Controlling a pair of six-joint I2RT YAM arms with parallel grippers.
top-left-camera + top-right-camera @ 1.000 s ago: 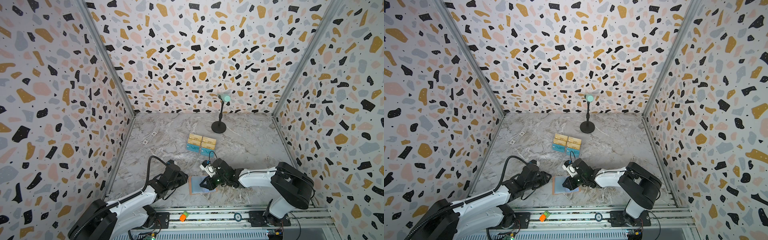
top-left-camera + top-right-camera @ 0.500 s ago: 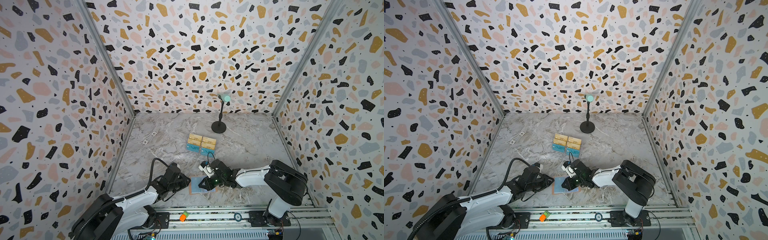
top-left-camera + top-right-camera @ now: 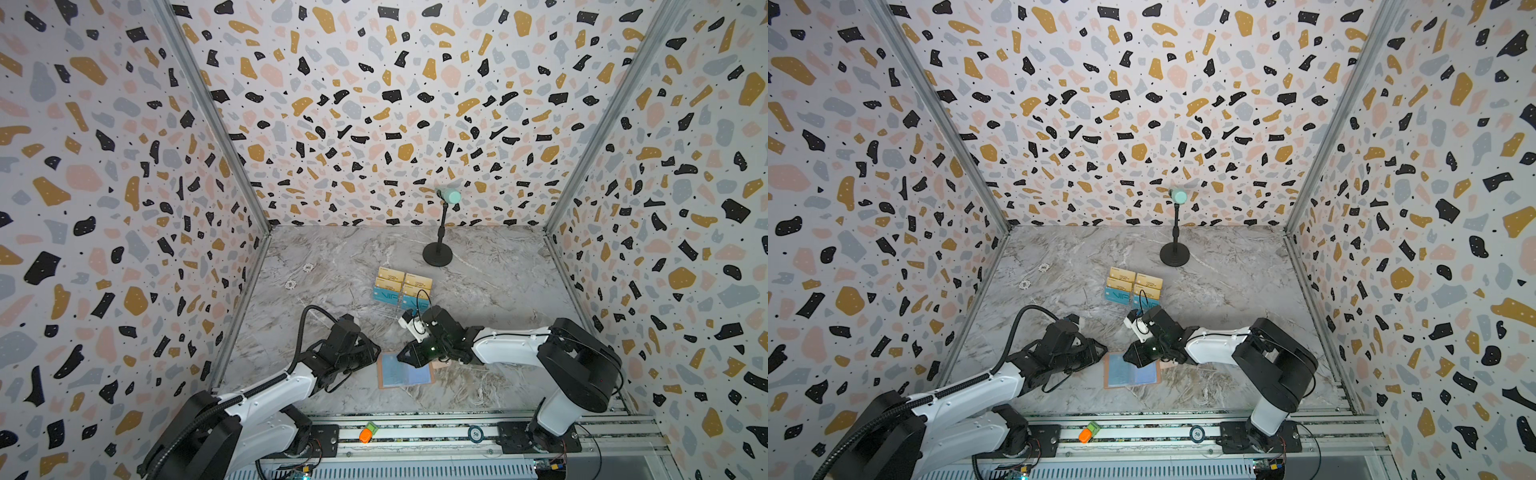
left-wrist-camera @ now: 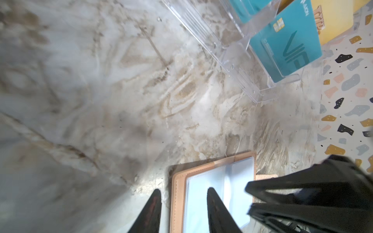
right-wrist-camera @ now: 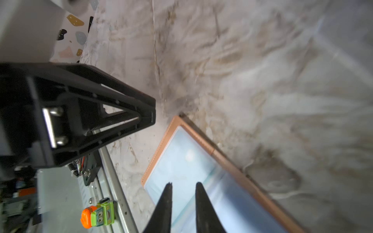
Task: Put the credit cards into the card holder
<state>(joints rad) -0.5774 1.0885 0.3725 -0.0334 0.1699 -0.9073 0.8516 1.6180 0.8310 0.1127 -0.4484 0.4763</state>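
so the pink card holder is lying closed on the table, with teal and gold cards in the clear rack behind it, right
Not quite. The card holder is lying open, not closed: the left wrist view shows its clear sleeves face up inside the pink cover. The rest holds: it lies on the table, and teal and gold cards stand in the clear rack behind it.

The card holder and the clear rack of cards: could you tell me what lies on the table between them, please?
Nothing: the left wrist view shows bare table between the card holder and the rack.
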